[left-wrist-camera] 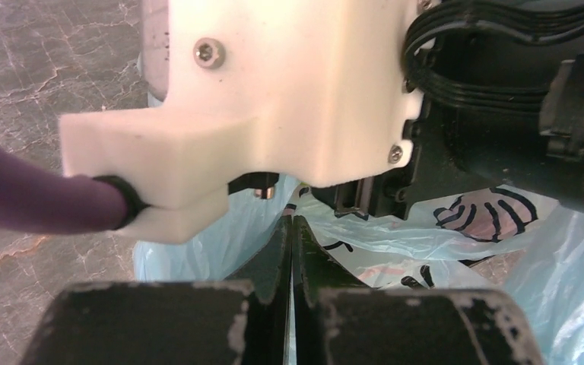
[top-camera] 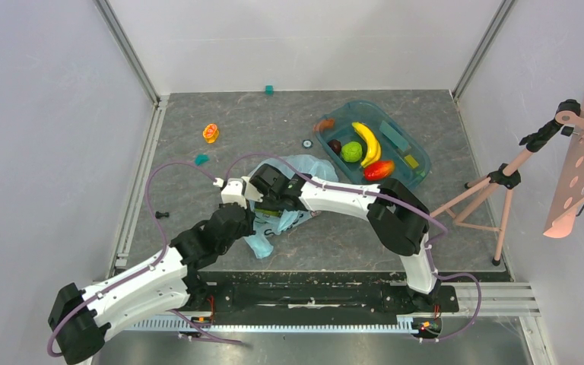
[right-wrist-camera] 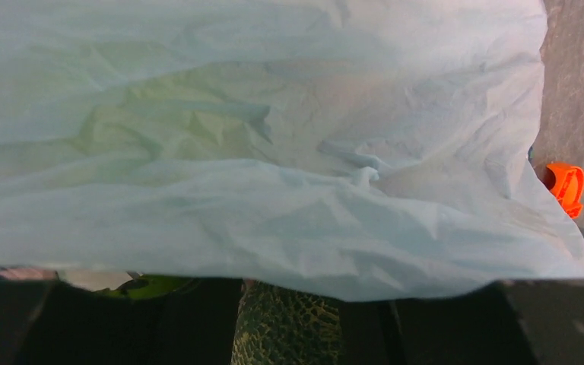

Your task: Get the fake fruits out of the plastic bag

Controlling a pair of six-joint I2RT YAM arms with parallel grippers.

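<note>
The light-blue plastic bag (top-camera: 302, 168) lies crumpled mid-table under both grippers. My left gripper (top-camera: 249, 221) is shut, pinching a thin fold of the bag (left-wrist-camera: 220, 236) between its fingertips (left-wrist-camera: 277, 251). My right gripper (right-wrist-camera: 289, 323) is inside the bag's mouth under the film (right-wrist-camera: 274, 152), with the netted grey-green melon (right-wrist-camera: 287, 328) between its dark fingers. A bright green bit (right-wrist-camera: 148, 287) shows beside it; I cannot tell what it is. An orange plastic piece lies on the table at the far left. A green cabbage (top-camera: 351, 151) and a dark round fruit sit in the tray.
The teal tray (top-camera: 418, 163) at the right rear also holds a yellow banana (top-camera: 367, 142) and a red-orange mango (top-camera: 379, 169). A tripod (top-camera: 502, 179) with a pink perforated panel stands at the right. Small teal pieces (top-camera: 201, 159) and a black screw (top-camera: 161, 215) lie loose.
</note>
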